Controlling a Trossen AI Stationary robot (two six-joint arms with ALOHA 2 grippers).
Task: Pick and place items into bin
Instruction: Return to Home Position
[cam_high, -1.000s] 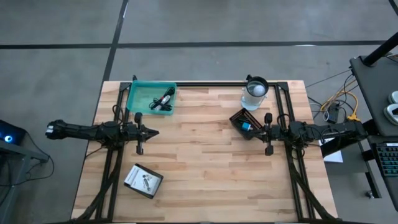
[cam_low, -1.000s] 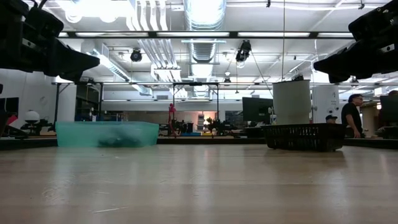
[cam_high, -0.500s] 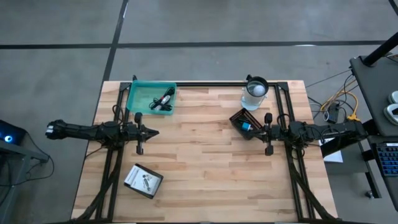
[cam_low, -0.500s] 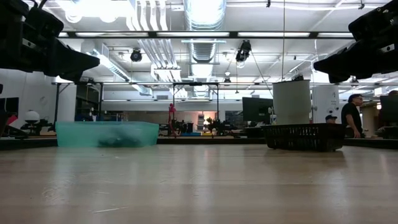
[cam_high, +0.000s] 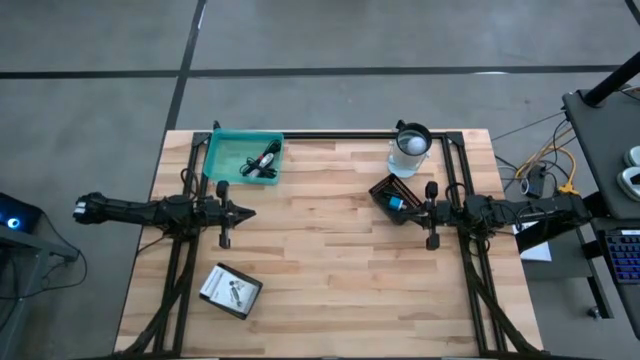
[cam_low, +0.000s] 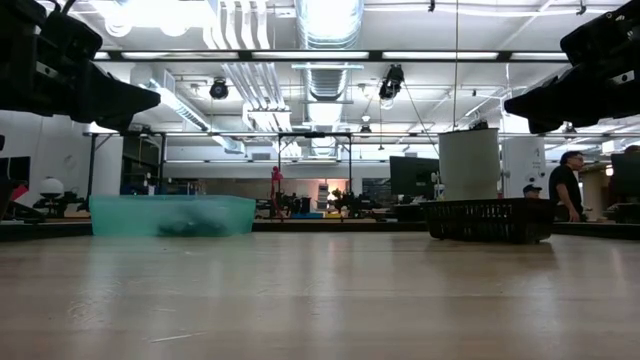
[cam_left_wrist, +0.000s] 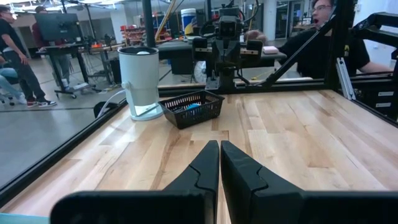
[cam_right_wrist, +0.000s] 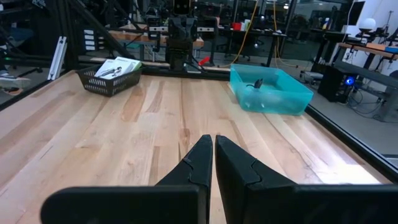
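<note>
A teal bin (cam_high: 244, 157) stands at the table's far left with a black-and-white cable (cam_high: 264, 161) lying in it; it also shows as the teal bin (cam_right_wrist: 270, 89). A small black basket (cam_high: 231, 291) near the front left holds flat white packets (cam_right_wrist: 116, 67). Another black basket (cam_high: 393, 196) at the right holds something blue (cam_left_wrist: 189, 106). My left gripper (cam_high: 247, 212) hangs shut above the table's left side, pointing level toward the middle. My right gripper (cam_high: 414, 209) hangs shut beside the right basket, above it and not touching it. Both show shut in their wrist views: left gripper (cam_left_wrist: 219, 147), right gripper (cam_right_wrist: 213, 140).
A white cup with a white ball (cam_high: 410, 148) stands at the far right, just behind the right basket. Black frame rails (cam_high: 340, 135) run along the far edge and down both sides. The middle of the wooden table (cam_high: 330, 260) is bare. People stand in the room beyond.
</note>
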